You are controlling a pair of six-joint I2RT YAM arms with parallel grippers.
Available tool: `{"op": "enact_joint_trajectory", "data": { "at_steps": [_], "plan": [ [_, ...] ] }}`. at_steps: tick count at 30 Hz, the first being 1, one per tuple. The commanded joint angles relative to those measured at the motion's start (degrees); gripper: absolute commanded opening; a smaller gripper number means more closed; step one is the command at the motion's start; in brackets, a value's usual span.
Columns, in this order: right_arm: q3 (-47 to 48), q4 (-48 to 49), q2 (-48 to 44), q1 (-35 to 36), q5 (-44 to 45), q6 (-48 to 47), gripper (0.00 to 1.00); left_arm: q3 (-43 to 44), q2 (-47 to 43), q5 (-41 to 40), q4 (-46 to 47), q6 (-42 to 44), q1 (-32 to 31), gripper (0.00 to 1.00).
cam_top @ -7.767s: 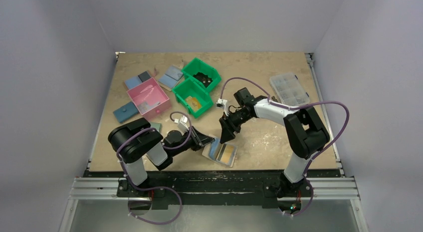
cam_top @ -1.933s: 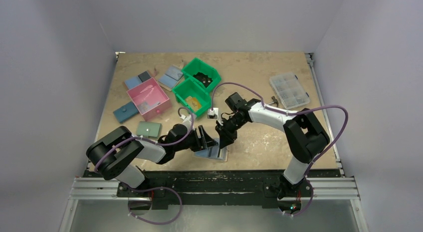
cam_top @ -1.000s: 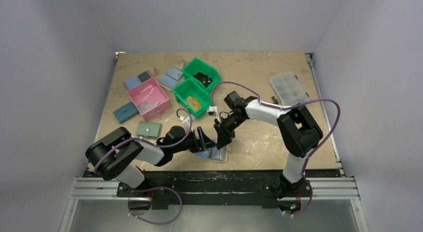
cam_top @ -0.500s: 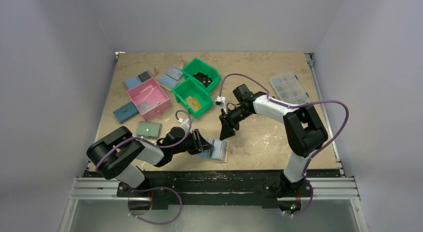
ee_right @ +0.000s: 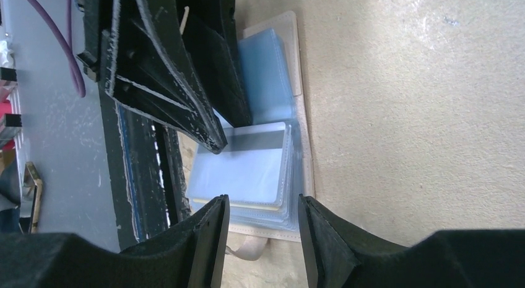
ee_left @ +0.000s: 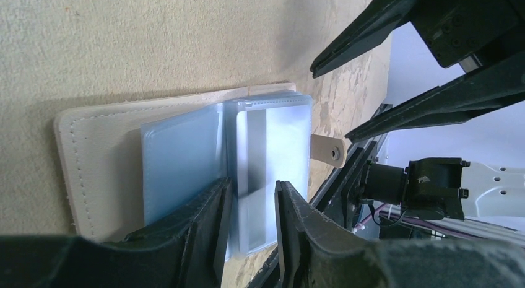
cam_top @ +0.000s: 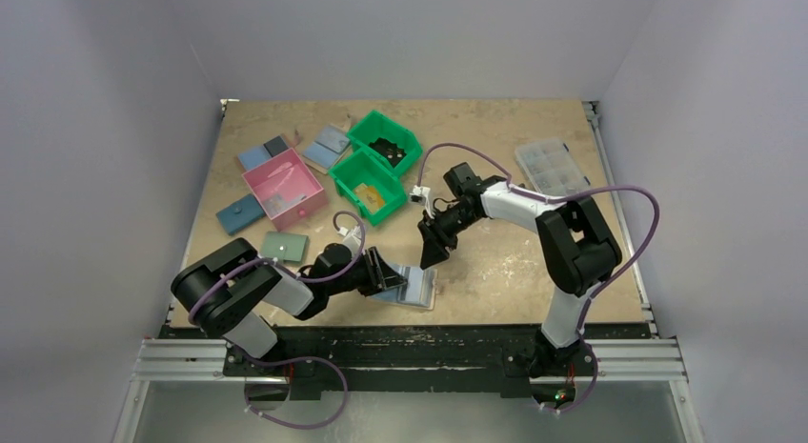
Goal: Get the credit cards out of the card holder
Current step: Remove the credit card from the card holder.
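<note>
The card holder (cam_top: 416, 289) lies open near the table's front edge, beige-tan outside with light-blue clear sleeves inside. It also shows in the left wrist view (ee_left: 99, 158) and the right wrist view (ee_right: 263, 71). A pale card with a dark stripe (ee_right: 247, 167) sits in the top sleeve, and a yellowish card edge shows under it. My left gripper (cam_top: 389, 274) (ee_left: 251, 201) rests over the sleeves, jaws a little apart. My right gripper (cam_top: 429, 257) (ee_right: 260, 226) is open and empty, hovering above the holder's far side. Its dark fingers (ee_left: 371, 40) show in the left wrist view.
Two green bins (cam_top: 367, 186) and a pink bin (cam_top: 283, 186) stand at the back left. Around them lie a sage-green wallet (cam_top: 284, 245), a dark-blue wallet (cam_top: 240, 214) and more blue wallets. A clear compartment box (cam_top: 553, 170) is at the back right.
My right gripper still hovers just above the card holder, empty. My left gripper has stayed on the holder. The sleeves now cover the orange card.
</note>
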Motion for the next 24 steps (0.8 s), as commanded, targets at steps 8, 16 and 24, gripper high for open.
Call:
{"op": "enact_joint_trajectory", "data": {
  "at_steps": [8, 16, 24],
  "plan": [
    [-0.1, 0.1, 1.7, 1.3, 1.3, 0.7, 0.53, -1.9, 2.3, 0.7, -1.1, 0.2, 0.4, 0.39],
    [0.2, -0.9, 1.1, 1.6, -1.0, -0.7, 0.52, -1.9, 2.4, 1.2, -0.4, 0.1, 0.5, 0.45],
    [0.2, -1.5, 0.2, 1.7, -2.3, -1.9, 0.51, -1.9, 2.2, 1.3, -0.3, 0.1, 0.6, 0.47]
  ]
}}
